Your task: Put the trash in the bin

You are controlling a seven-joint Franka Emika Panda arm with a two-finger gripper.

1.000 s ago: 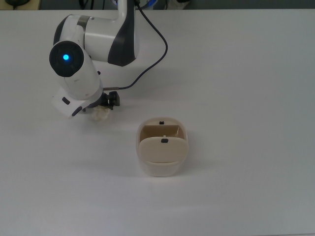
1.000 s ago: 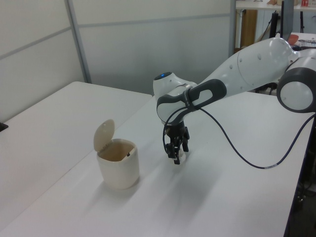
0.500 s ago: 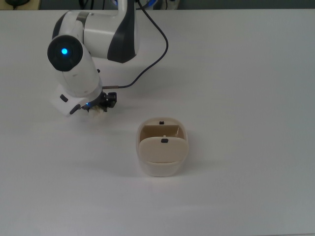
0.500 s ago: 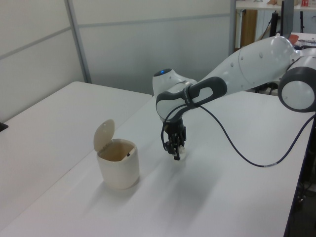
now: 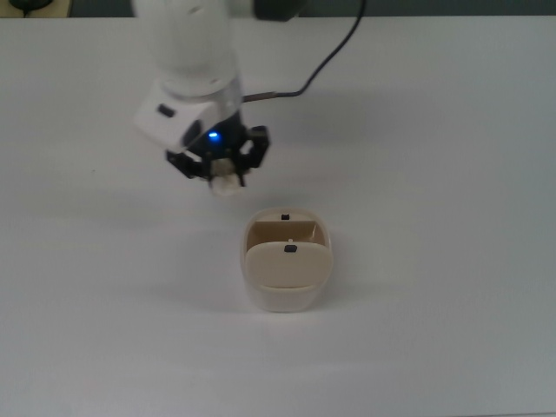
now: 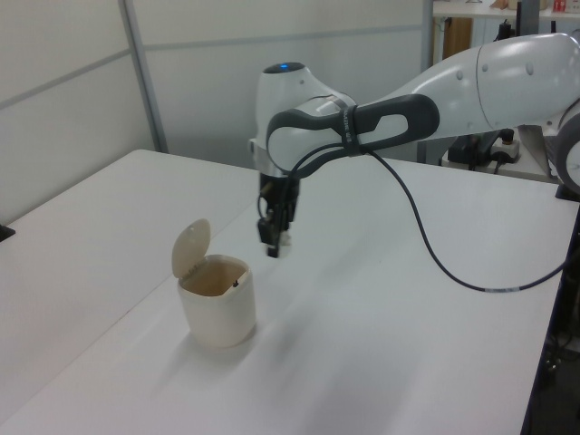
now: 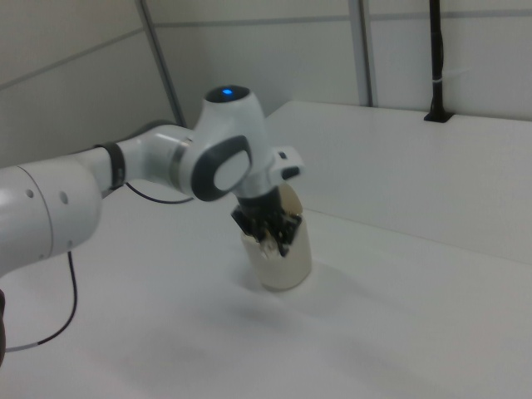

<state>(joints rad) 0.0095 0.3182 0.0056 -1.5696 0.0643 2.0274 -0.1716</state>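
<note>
The arm has the trash [image 5: 228,183] up off the bench [image 5: 452,130], a small crumpled off-white wad pinched between the jaws of the gripper [image 5: 221,169], which are closed on it. In the left view the wad [image 6: 284,243] hangs in the air at the tip of the gripper [image 6: 272,243], above the level of the bin's mouth and just to the left view's right of it. So this is the carrying step: lifted and on the way over, but not yet above the opening.

The bin [image 5: 286,261] stands near the middle of the bench, well in from every edge, its flap lid [image 6: 190,246] swung up and standing open, so the beige inside is exposed. In the top view the wad sits just beyond the bin's far rim, off toward the top view's left; in the right view the gripper [image 7: 268,229] overlaps the bin [image 7: 287,262], and I cannot tell from there how close they are.

I would say the next move calls for a short sideways shift until the wad is squarely over the open mouth, clear of the raised flap, and only then parting the jaws. Being light paper, it might cling to a finger or catch the rim.
</note>
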